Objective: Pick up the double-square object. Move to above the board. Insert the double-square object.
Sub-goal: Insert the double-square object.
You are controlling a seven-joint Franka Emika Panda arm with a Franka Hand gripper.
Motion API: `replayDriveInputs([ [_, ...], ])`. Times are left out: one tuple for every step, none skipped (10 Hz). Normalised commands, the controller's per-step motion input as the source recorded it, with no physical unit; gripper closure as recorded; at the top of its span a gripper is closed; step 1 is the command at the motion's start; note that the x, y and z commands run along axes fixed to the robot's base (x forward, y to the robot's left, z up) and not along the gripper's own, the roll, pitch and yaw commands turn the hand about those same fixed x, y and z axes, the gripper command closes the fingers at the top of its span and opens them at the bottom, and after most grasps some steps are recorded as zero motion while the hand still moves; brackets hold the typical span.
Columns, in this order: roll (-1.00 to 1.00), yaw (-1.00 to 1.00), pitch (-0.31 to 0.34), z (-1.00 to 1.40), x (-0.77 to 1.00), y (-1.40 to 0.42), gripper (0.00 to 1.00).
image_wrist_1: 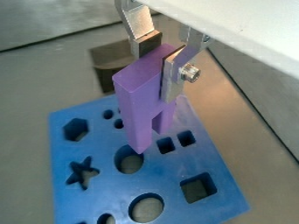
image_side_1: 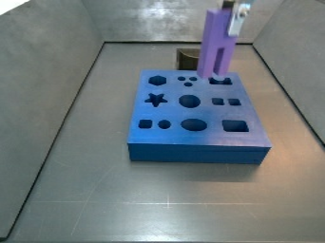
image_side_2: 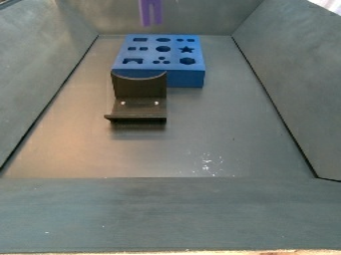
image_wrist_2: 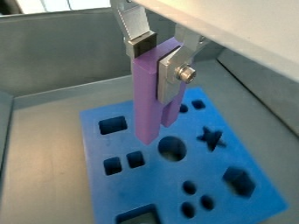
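My gripper (image_wrist_1: 158, 54) is shut on the upper end of the double-square object (image_wrist_1: 140, 96), a tall light-purple stepped block that hangs upright. It shows the same way in the other wrist view, gripper (image_wrist_2: 158, 54) and block (image_wrist_2: 149, 87). The blue board (image_wrist_1: 163, 179) with its dark cut-outs lies below. In a side view the block (image_side_1: 219, 43) hangs clear above the board's (image_side_1: 197, 150) far right part, near the small square holes, with the gripper (image_side_1: 235, 9) at the frame's top. In the other side view only the block's lower end (image_side_2: 152, 12) shows above the board (image_side_2: 167, 78).
A dark brown U-shaped holder (image_side_2: 138, 105) stands on the floor against one side of the board; it also shows in a wrist view (image_wrist_1: 117, 57) and a side view (image_side_1: 191, 57). Grey bin walls (image_side_1: 76, 85) surround the floor.
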Motion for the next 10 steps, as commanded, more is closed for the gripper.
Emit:
replayDriveInputs([
  [0.00, -0.70, 0.000, -0.49, 0.34, -0.02, 1.00],
  [0.00, -0.75, 0.000, -0.52, 0.30, 0.00, 1.00],
  [0.00, -0.79, 0.000, -0.52, 0.28, 0.00, 1.00],
  [0.00, -0.77, 0.000, -0.44, 0.32, 0.00, 1.00],
  [0.00, -0.69, 0.000, -0.38, 0.40, 0.00, 1.00],
  [0.00, -0.66, 0.000, -0.36, 0.42, 0.00, 1.00],
  [0.00, -0.66, 0.000, -0.33, 0.41, 0.00, 1.00],
  [0.00, -0.60, 0.040, -0.23, 0.41, -0.01, 1.00],
  [0.15, -0.31, 0.320, 0.00, 0.27, -0.07, 1.00],
  [0.00, 0.00, 0.000, -0.03, 0.00, 0.00, 1.00],
])
